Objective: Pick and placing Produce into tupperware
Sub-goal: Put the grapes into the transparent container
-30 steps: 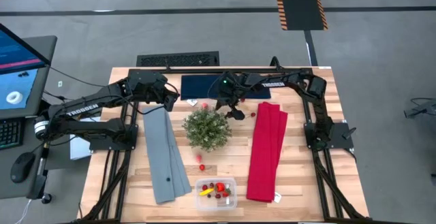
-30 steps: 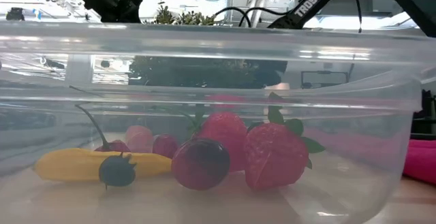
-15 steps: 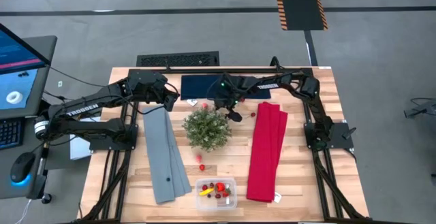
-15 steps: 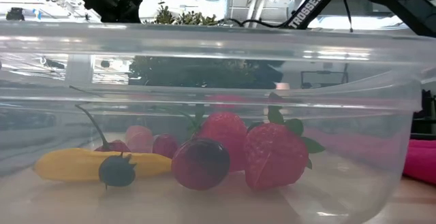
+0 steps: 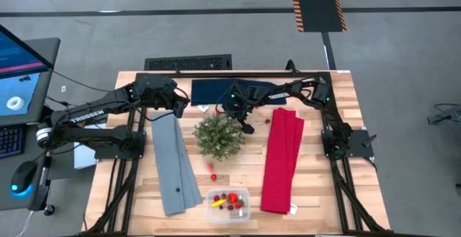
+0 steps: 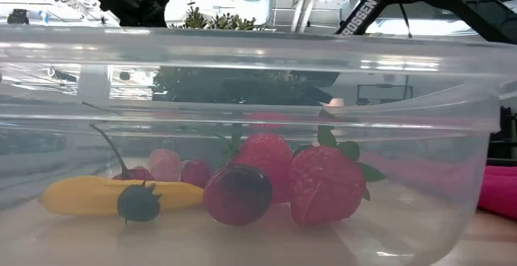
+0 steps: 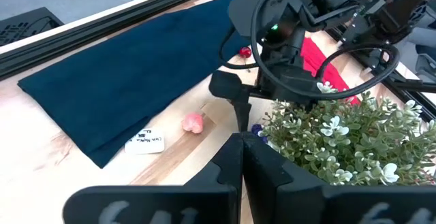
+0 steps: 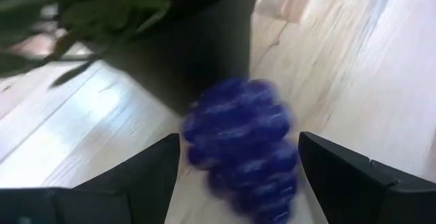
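The clear tupperware [image 5: 228,204] sits near the table's near edge and holds strawberries [image 6: 323,187], a yellow piece [image 6: 97,195] and dark berries [image 6: 238,193]. A purple grape cluster [image 8: 244,142] lies on the wood against the green plant's dark pot [image 8: 197,54]. My right gripper [image 8: 238,139] is open, with one finger on each side of the cluster; I cannot tell whether they touch it. It shows at the plant's far side in the high view [image 5: 243,120]. My left gripper [image 7: 242,157] is shut and waits left of the plant [image 5: 218,136]. A pink berry [image 7: 193,122] lies loose.
A navy cloth [image 5: 216,91] lies at the far edge, a grey cloth [image 5: 175,163] left of the plant, and a red cloth [image 5: 282,161] to its right. Loose red berries [image 5: 213,172] lie between plant and tupperware, another [image 5: 267,120] beside the red cloth.
My right arm has swung a little toward the table's left, and its gripper has closed in on the far side of the plant. The left arm and the fruit in the tupperware have stayed still.
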Motion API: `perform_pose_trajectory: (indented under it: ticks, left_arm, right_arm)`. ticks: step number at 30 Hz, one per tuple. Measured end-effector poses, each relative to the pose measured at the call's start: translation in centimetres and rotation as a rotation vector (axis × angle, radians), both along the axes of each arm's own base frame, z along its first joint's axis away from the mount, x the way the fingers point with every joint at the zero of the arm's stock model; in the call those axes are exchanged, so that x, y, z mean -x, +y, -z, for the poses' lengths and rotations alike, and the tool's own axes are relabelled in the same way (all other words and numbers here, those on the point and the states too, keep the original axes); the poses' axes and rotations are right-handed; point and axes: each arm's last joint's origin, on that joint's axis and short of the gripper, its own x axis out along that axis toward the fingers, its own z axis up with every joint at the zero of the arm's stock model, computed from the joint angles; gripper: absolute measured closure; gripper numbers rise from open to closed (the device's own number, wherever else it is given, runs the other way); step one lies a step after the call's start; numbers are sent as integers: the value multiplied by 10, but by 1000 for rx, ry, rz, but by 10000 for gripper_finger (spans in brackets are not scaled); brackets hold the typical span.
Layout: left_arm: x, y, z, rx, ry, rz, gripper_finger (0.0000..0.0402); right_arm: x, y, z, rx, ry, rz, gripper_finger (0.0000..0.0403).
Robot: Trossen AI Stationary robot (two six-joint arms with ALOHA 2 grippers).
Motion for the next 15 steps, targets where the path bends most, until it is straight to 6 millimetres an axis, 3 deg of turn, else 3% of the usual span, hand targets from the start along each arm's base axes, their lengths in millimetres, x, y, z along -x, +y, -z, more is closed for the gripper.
perform_pose_trajectory:
  ticks: [8, 15]
  left_arm:
    - [0, 0, 0, 0, 0, 0, 401]
    - [0, 0, 0, 0, 0, 0, 401]
  right_arm:
    - [-2, -2, 11, -33, 13, 13, 95]
    - [0, -4, 12, -69, 52, 37, 209]
